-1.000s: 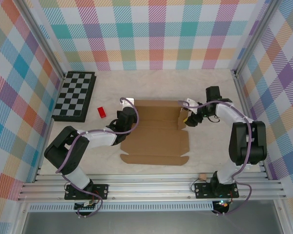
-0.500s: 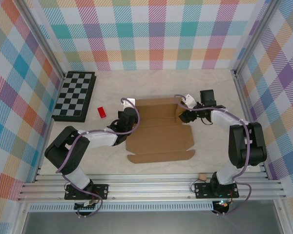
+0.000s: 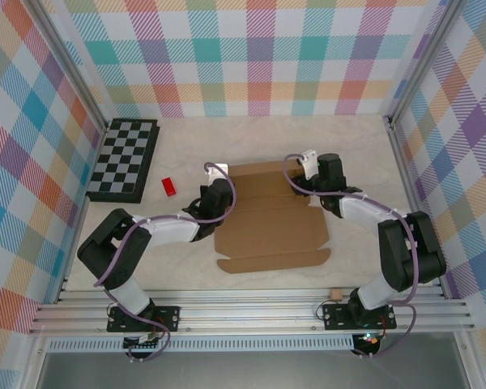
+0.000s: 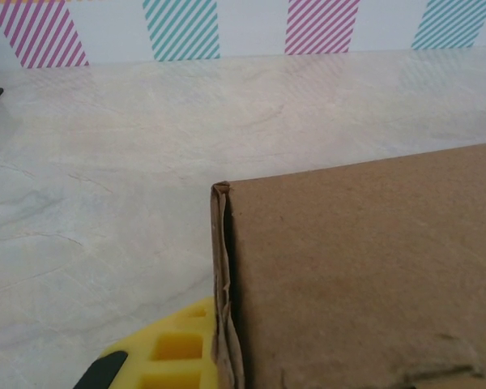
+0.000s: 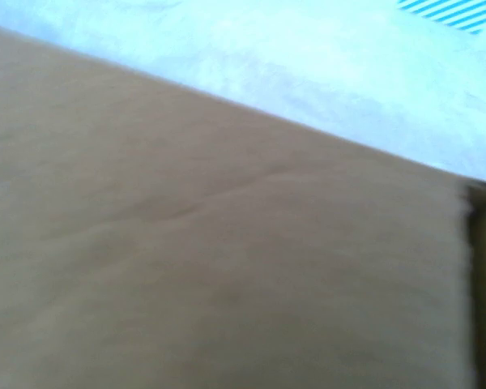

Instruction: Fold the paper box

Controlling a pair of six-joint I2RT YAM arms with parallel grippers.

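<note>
One paper box [image 3: 269,217], a partly folded sheet of brown cardboard with its back wall raised, lies at the centre of the desk [image 3: 364,154], seen from above. Its long edges run from 9 to 3 o'clock, and a narrow flap lies flat along the 6 o'clock side. Bare desk surrounds the sheet: a broad band toward 12 o'clock up to the plaid back wall, a band toward 3 o'clock up to the side wall, and a narrower strip toward 6 o'clock before the metal rails.

At 10 o'clock a black-and-grey chessboard [image 3: 123,160] rests against the left wall. A small red block [image 3: 168,186] lies between it and the sheet, apart from both. A tiny brown scrap [image 3: 335,292] sits at 5 o'clock beside the right arm's base.

The left arm reaches low across the desk from 7 o'clock. The left claw [image 3: 220,191] is pressed together, pinching the sheet's 9 o'clock edge, and a yellow finger pad [image 4: 174,350] shows beneath that edge. The right arm bends in from 3 o'clock. The right claw [image 3: 298,185] is over the sheet's 1 o'clock corner; its wrist view is blurred, so its spread cannot be told.
</note>
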